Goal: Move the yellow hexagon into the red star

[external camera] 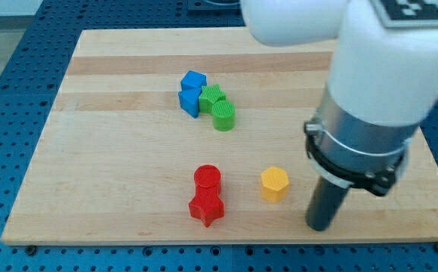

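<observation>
- My tip rests on the wooden board in the lower right of the frame, under the white and grey arm.
- There is no gripper on this arm, so no open or closed state applies; the rod holds nothing.
- The yellow hexagon lies just left of my tip, near it but not touching.
- The red star sits in the lower centre of the frame, left of the yellow hexagon and apart from it.
- A red cylinder touches the red star on its upper side.
- In the upper centre, a blue block, a green block and a green cylinder form one tight cluster, well apart from the red pair.
</observation>
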